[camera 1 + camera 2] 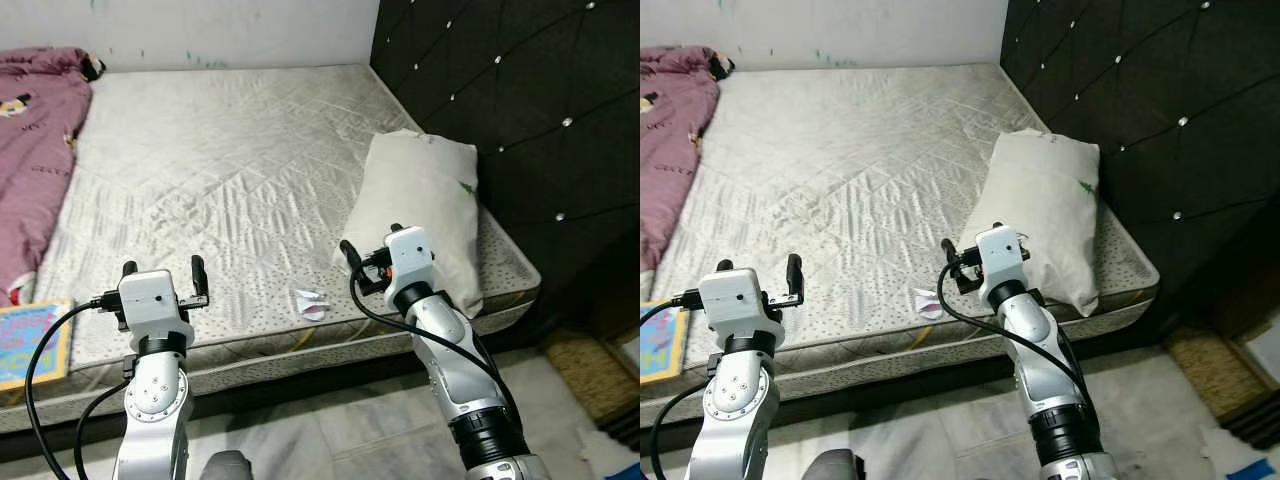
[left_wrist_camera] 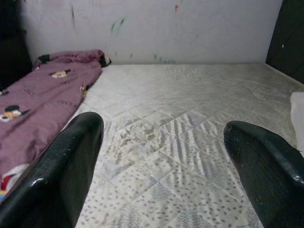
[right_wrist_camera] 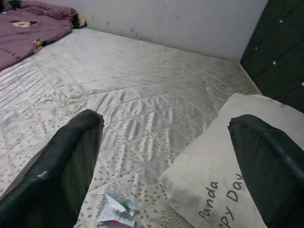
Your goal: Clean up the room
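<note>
Both arms are being held raised over the near edge of the mattress, probably poised for a pick. The crumpled wrapper is lying near that edge, just beside the pillow. The right gripper is being kept spread wide above it, holding nothing. The left gripper is likewise being held open and empty, touching nothing.
</note>
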Robot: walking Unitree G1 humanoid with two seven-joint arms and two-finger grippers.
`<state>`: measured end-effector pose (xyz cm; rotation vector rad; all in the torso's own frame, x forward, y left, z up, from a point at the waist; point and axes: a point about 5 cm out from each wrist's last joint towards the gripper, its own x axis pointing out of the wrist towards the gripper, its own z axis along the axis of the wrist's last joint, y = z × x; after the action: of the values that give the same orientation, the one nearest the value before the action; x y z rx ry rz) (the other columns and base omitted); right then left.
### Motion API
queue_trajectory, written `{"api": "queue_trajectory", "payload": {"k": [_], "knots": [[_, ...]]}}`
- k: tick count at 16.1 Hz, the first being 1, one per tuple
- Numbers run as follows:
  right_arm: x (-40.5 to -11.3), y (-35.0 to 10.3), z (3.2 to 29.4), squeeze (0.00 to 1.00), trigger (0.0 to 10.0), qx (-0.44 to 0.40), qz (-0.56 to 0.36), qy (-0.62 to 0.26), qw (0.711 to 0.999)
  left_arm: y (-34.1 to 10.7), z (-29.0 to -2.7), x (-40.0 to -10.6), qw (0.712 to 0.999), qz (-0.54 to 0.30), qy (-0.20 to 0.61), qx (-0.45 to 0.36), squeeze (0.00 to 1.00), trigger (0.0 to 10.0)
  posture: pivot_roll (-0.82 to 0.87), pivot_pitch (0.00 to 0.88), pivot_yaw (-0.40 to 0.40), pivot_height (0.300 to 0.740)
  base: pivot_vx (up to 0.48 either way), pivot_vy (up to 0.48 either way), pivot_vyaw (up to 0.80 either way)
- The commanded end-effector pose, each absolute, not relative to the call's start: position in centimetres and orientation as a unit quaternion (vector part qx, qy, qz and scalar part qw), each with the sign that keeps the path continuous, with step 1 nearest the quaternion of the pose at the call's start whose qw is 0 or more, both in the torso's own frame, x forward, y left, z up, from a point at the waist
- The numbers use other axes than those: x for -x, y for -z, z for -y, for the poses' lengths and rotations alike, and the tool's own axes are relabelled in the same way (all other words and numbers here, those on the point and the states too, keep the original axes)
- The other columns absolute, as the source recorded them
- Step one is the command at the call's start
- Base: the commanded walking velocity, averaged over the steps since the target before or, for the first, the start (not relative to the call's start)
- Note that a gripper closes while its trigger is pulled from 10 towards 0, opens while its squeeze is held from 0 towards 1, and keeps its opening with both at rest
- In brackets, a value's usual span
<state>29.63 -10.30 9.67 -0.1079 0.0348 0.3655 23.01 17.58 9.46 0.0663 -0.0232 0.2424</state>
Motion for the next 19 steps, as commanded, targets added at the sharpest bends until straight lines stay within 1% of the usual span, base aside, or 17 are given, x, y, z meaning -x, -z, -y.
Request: {"api": "queue_trajectory", "payload": {"k": [1, 4, 6, 10, 11, 14, 16, 17, 19], "knots": [[-29.9, -10.1, 10.0, 0.0, 10.0, 0.047, -0.011, -0.191, 0.98, -9.5, -17.4, -23.0, 0.992, 0.014, -0.122, -0.033, 0.0, 10.0, 0.05, 0.0, -0.12, 0.74, 0.0, 0.0, 0.0], [-30.5, -10.7, 9.9, 0.0, 10.0, 0.042, -0.002, -0.187, 0.981, -9.6, -17.2, -23.2, 0.991, 0.018, -0.129, -0.029, 0.0, 10.0, 0.04, 0.0, -0.119, 0.74, 0.0, 0.0, 0.0], [-30.5, -11.0, 10.5, 0.0, 10.0, 0.035, 0.006, -0.164, 0.986, -9.7, -16.4, -24.3, 0.995, 0.021, -0.097, -0.032, 0.0, 10.0, -0.01, 0.0, -0.057, 0.74, 0.0, 0.0, 0.0], [-29.5, -10.7, 11.8, 0.0, 10.0, 0.046, 0.012, -0.136, 0.99, -9.9, -15.2, -26.2, 0.998, 0.022, -0.053, -0.032, 0.0, 10.0, -0.08, 0.0, 0.004, 0.74, 0.0, 0.0, 0.0], [-29.4, -10.8, 11.8, 0.0, 10.0, 0.05, 0.016, -0.138, 0.989, -9.9, -15.0, -26.4, 0.998, 0.022, -0.047, -0.03, 0.0, 10.0, -0.08, 0.0, 0.008, 0.74, 0.0, 0.0, 0.0], [-29.4, -11.0, 11.8, 0.0, 10.0, 0.046, 0.018, -0.139, 0.989, -10.0, -14.4, -26.4, 0.999, 0.023, -0.026, -0.015, 0.0, 10.0, -0.07, 0.0, 0.0, 0.74, 0.0, 0.0, 0.72], [-29.5, -10.6, 11.6, 0.0, 10.0, 0.038, 0.008, -0.142, 0.989, -10.0, -14.6, -25.8, 0.999, 0.026, -0.025, -0.006, 0.0, 10.0, -0.04, 0.0, -0.018, 0.74, 0.0, 0.0, 0.0], [-29.5, -10.5, 11.0, 0.0, 10.0, 0.037, 0.006, -0.153, 0.988, -10.0, -15.1, -25.4, 0.999, 0.027, -0.034, -0.003, 0.0, 10.0, -0.03, 0.0, -0.032, 0.74, 0.0, 0.0, 0.0], [-29.5, -10.5, 10.6, 0.0, 10.0, 0.036, 0.005, -0.161, 0.986, -9.9, -15.4, -25.1, 0.999, 0.025, -0.041, 0.0, 0.0, 10.0, -0.02, 0.0, -0.038, 0.74, 0.0, 0.0, 0.0]]}}
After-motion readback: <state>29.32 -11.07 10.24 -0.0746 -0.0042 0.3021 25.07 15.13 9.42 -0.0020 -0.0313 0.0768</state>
